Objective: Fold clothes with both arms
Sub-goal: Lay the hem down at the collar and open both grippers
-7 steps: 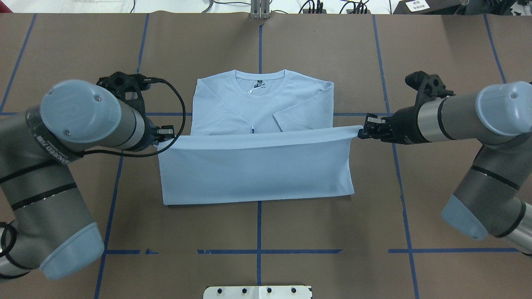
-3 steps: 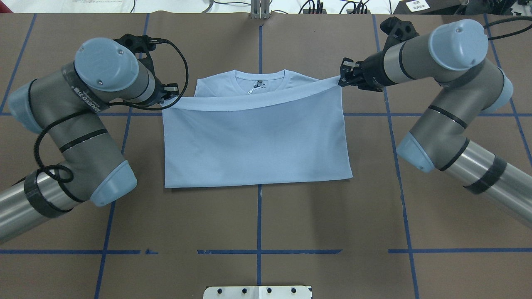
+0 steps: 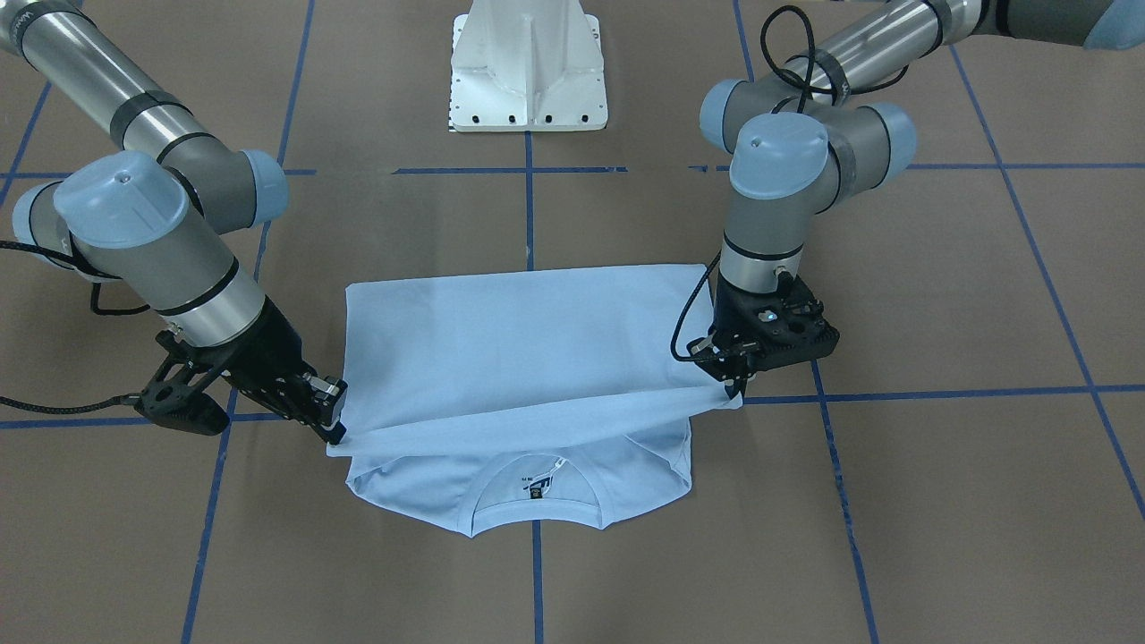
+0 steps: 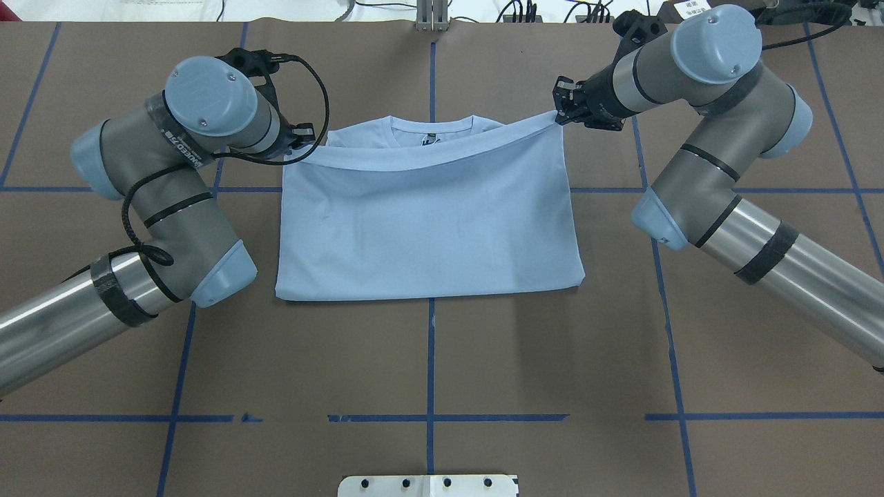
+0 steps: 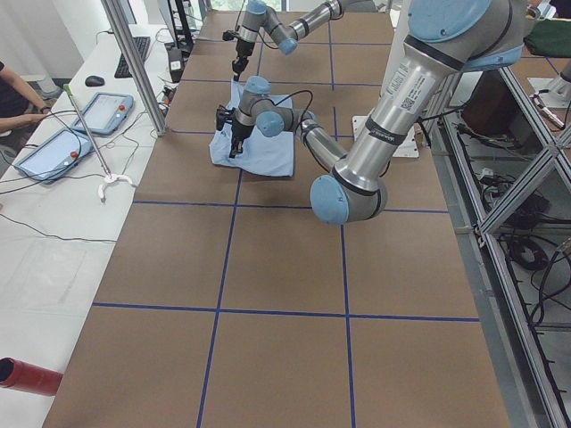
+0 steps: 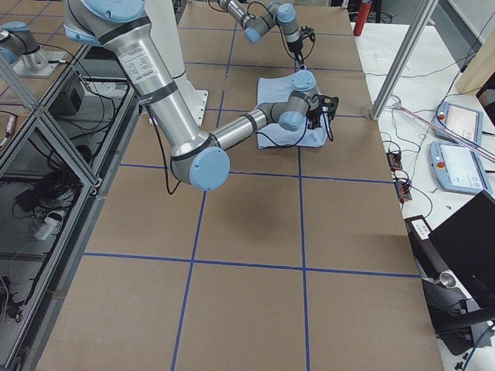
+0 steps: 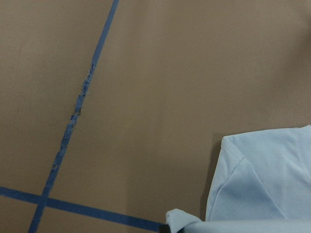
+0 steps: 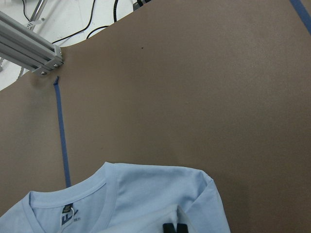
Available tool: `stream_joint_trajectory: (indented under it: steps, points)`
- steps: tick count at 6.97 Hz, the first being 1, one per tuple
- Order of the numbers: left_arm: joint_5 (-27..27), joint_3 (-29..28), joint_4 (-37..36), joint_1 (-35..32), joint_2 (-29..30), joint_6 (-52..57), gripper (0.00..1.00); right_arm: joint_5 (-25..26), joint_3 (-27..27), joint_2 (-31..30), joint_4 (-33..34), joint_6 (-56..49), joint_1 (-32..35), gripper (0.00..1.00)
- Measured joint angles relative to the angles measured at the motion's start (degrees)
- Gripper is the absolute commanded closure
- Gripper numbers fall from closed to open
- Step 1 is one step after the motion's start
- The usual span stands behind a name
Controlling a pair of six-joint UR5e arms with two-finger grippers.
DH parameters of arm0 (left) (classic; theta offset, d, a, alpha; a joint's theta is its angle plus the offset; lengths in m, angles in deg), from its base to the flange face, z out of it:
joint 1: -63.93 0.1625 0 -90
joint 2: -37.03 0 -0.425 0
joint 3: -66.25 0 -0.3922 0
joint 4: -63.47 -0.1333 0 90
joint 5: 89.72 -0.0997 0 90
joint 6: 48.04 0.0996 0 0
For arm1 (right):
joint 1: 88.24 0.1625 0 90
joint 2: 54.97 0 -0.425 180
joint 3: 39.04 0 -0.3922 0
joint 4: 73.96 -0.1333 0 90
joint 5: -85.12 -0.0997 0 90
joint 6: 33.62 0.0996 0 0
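Blue T-shirt (image 4: 428, 228) hem carried farther toward collar; left hand (image 4: 302, 139), right hand (image 4: 559, 114) both pinching hem corners.

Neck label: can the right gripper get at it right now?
Probably not: the right gripper is shut on the T-shirt hem corner, off to the side of the neck label, and would need to let go first.

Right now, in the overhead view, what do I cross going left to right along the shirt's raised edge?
left arm → left gripper → T-shirt → right gripper → right arm
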Motion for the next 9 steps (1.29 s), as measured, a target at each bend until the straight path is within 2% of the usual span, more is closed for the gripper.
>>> stream_joint_trajectory:
  steps: [2,7,8,9]
  points:
    - [-0.1,-5.0,3.9,-0.7,1.2,0.1,1.00,0.0,2.0,0.3,-0.1,-0.1,-0.2,1.00]
    - [-0.1,-5.9,4.4,-1.3,2.1,-0.1,1.00,-0.1,3.0,0.5,-0.3,-0.1,-0.3,1.00]
    - [-0.1,-6.0,4.4,-1.2,2.4,-0.3,1.00,-0.1,2.9,0.5,-0.3,-0.1,-0.4,0.89]
    - [-0.1,-6.0,4.4,-1.1,2.5,-0.5,0.51,-0.2,2.7,0.6,-0.4,-0.1,-0.4,0.58]
